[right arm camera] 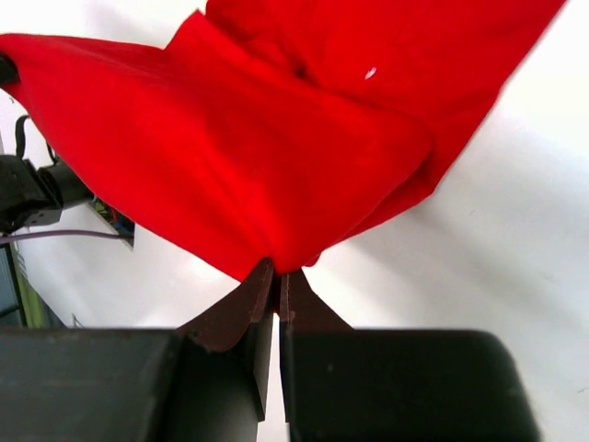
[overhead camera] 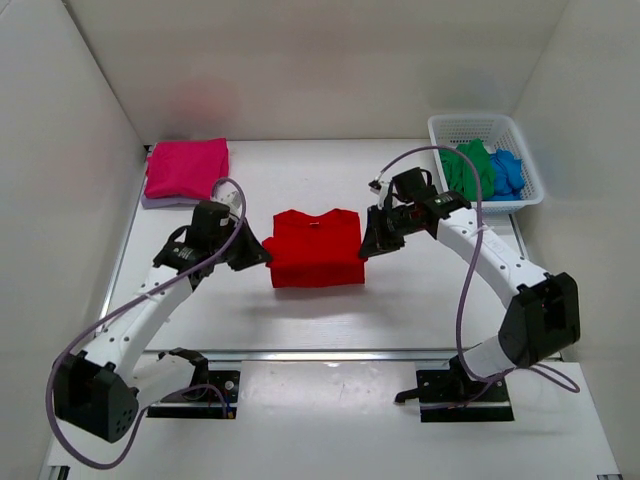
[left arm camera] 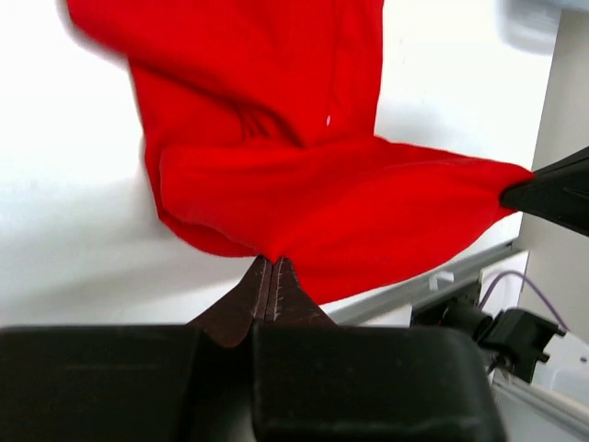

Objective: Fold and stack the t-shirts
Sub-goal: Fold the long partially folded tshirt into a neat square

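five t-shirts are counted in all — one red t-shirt (overhead camera: pixel 318 250), one magenta-pink t-shirt (overhead camera: pixel 186 168), one lavender t-shirt, one green t-shirt (overhead camera: pixel 468 168) and one blue t-shirt (overhead camera: pixel 506 172). one white mesh basket (overhead camera: pixel 470 126) is seen, and one desk (overhead camera: pixel 420 290). two arms are counted — the left arm (overhead camera: pixel 150 295) and the right arm (overhead camera: pixel 490 255). two pairs of fingers are counted with them, the left fingers (left arm camera: pixel 241 308) and the right fingers (right arm camera: pixel 237 313). two purple cables (overhead camera: pixel 462 300) are seen, one to each arm.
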`<state>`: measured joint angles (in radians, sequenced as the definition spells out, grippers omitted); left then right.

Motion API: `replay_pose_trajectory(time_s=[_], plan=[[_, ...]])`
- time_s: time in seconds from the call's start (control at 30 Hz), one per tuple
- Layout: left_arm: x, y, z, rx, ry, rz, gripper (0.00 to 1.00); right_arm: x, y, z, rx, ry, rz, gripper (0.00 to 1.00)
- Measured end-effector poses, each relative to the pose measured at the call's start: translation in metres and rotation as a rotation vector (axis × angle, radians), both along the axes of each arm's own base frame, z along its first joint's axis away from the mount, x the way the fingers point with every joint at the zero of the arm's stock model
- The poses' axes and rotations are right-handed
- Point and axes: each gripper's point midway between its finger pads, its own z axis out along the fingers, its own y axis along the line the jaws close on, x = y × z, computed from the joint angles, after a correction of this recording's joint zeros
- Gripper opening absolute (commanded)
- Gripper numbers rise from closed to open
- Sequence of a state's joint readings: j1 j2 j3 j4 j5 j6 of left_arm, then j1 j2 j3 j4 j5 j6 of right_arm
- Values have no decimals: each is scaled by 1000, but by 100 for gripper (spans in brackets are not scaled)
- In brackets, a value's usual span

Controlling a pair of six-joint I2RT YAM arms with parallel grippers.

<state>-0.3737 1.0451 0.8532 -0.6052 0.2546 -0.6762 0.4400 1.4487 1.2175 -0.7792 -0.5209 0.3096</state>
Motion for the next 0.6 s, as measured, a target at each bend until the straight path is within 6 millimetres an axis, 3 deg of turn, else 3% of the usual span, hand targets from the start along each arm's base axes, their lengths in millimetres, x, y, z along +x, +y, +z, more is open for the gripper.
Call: replay_pose_trajectory(time_s=[0.17, 0.6], plan=[[27, -1, 0, 9, -22, 11, 0, 26, -2, -2, -8, -10, -8, 0], [70, -1, -28, 3, 3, 34, 0, 81, -4, -23, -28, -2, -11, 0]])
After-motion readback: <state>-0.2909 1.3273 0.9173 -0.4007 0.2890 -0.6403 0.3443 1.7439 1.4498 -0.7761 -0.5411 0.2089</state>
